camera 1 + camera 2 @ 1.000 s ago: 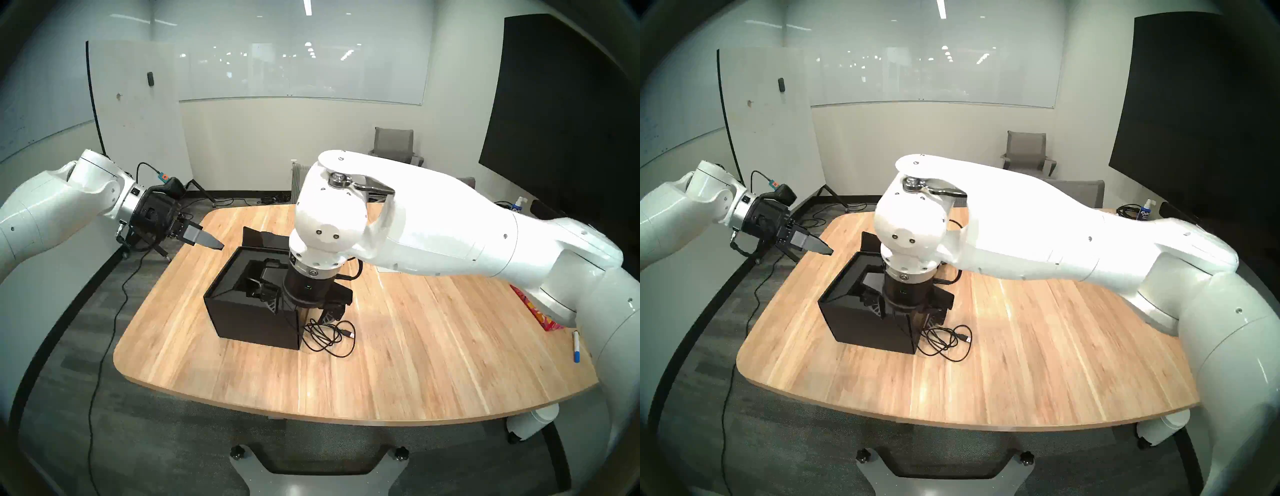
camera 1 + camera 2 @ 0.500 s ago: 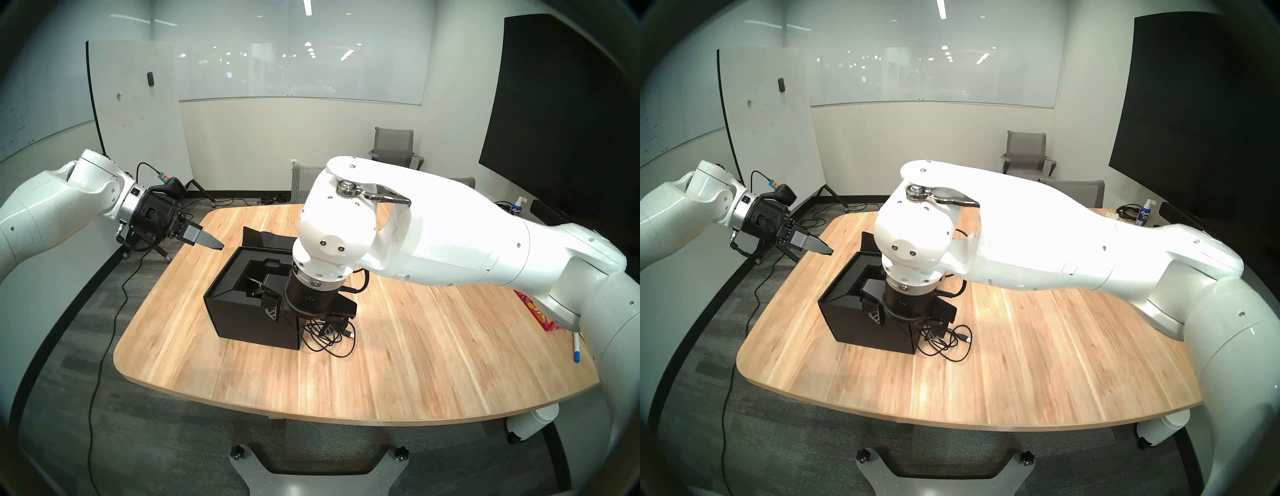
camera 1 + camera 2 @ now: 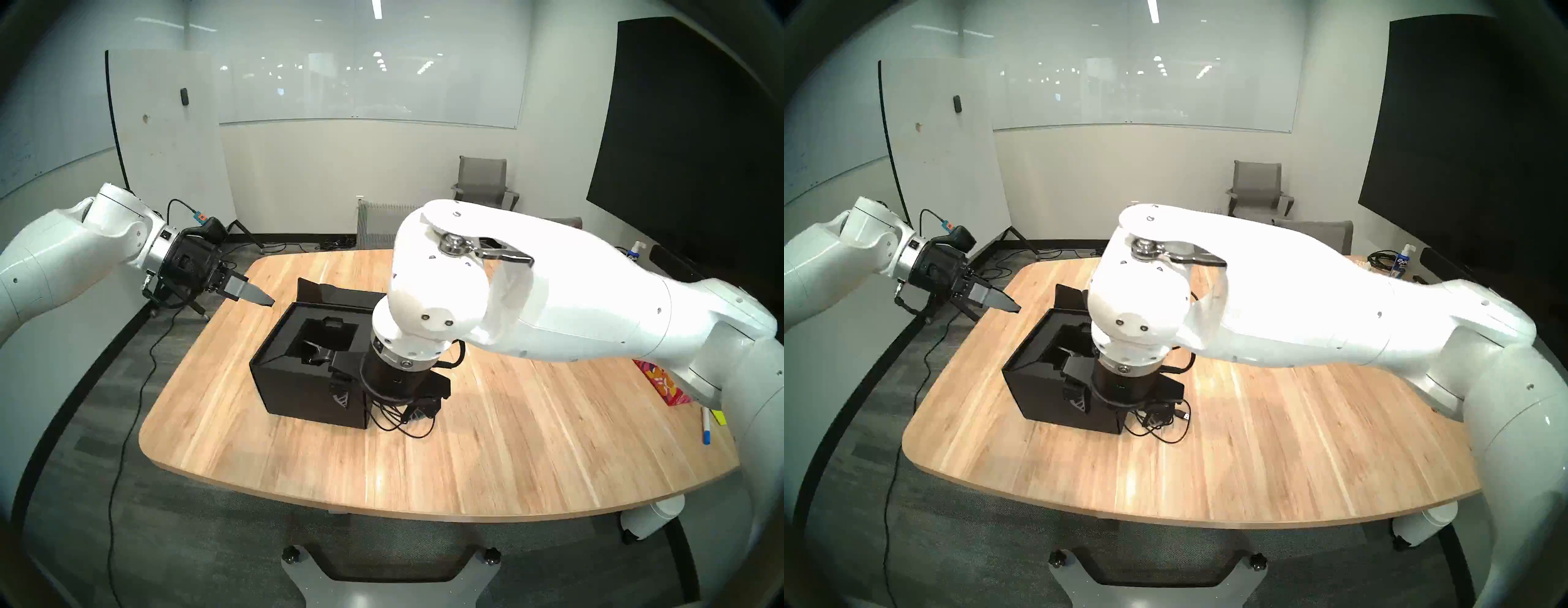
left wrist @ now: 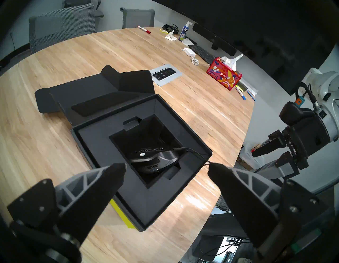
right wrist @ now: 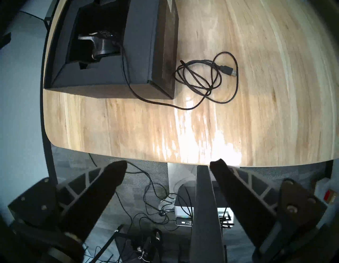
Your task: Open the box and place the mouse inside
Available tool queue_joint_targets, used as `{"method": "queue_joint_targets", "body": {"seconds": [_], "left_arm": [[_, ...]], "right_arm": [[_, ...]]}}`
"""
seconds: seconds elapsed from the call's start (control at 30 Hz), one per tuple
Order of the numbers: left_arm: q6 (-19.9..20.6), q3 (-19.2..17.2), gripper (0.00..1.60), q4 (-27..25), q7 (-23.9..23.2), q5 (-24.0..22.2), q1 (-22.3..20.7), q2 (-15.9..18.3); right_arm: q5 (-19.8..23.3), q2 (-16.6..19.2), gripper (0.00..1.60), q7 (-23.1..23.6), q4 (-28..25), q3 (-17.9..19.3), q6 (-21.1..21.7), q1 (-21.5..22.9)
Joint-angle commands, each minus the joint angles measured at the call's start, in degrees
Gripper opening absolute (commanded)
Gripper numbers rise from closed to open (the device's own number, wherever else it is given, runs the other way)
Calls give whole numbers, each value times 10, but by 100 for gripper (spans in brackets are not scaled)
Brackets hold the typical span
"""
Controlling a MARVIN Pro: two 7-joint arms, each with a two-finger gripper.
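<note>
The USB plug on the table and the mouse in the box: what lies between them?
The mouse's own cable: from the mouse it climbs over the box wall and coils on the table up to the plug. The right wrist view shows this.

In both head views the right arm (image 3: 530, 297) covers the near right corner of the box (image 3: 305, 382) and part of the coiled cable (image 3: 403, 424) beside it. The right gripper (image 3: 382, 403) is mostly hidden there, black against black. The mouse (image 4: 154, 159) sits deep in the foam well, its lower half lost in shadow. The right wrist view cuts the box (image 5: 110, 55) off at its top edge. In the left head view the tissue box (image 3: 664, 384) shows only as a sliver behind the arm.
</note>
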Motion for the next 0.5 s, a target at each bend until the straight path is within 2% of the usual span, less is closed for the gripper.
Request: {"method": "queue_joint_targets", "body": {"seconds": [0.0,0.2,0.47], "left_arm": [[-1,-8,160,-1,-7,-4,-10,0],[-1,-8,160,-1,-7,-4,-10,0],[-1,-8,160,-1,-7,-4,-10,0]], "right_arm": [[-1,39,160,1,-19,-9,28,-15],[-1,53,160,1,-8,-17,65,-16],[-1,47,160,1,47,-20,141,1]]}}
